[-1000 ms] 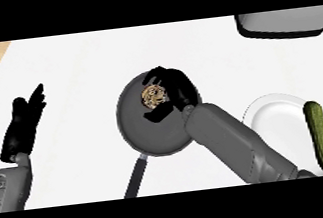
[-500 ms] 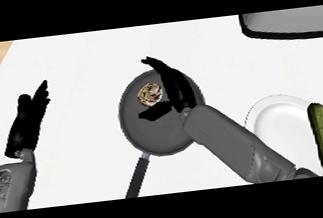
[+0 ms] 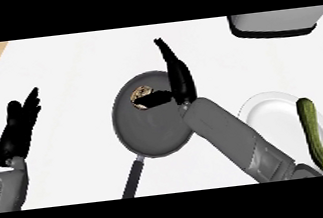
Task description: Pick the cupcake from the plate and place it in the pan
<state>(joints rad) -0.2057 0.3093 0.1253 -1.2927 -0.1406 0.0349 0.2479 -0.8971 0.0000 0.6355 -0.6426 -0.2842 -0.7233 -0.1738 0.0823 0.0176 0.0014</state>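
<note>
Extending over the pan's (image 3: 152, 132) right rim, the right hand (image 3: 178, 76) has straight, opened fingers and holds nothing; its thumb lies beside the cupcake (image 3: 142, 94). The cupcake sits inside the pan, near the upper edge. The left hand (image 3: 20, 129) rests open at the left. A white plate (image 3: 277, 118) and a green cucumber (image 3: 314, 134) lie to the right on the tabletop (image 3: 70, 66).

The single head view looks steeply down from above the counter (image 3: 70, 61), near enough that the pan (image 3: 152, 132) sits mid-frame, with both forearms entering from the lower edge below it.
</note>
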